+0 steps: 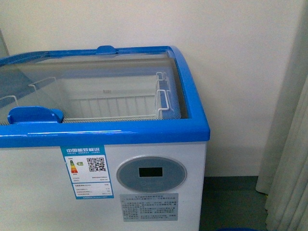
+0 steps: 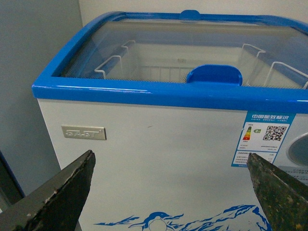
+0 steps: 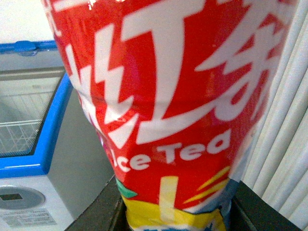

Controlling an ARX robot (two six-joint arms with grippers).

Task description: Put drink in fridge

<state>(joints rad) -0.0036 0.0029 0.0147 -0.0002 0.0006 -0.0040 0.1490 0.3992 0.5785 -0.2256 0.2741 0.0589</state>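
Right gripper (image 3: 178,214) is clamped on the drink (image 3: 168,96); the bottle sits between its fingers (image 3: 96,216) and its label fills the wrist view. Fridge (image 3: 45,144) is beyond the bottle to one side, apart from it, with the curtain (image 3: 284,125) near on the other side. Left gripper (image 2: 168,192) has its jaws spread wide with nothing between them, facing the fridge front. Glass lid (image 1: 96,82) is on top; can't tell if it's slid back.

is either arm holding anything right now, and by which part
The right gripper holds the drink by its lower body, at the yellow label; the left gripper is open and empty.
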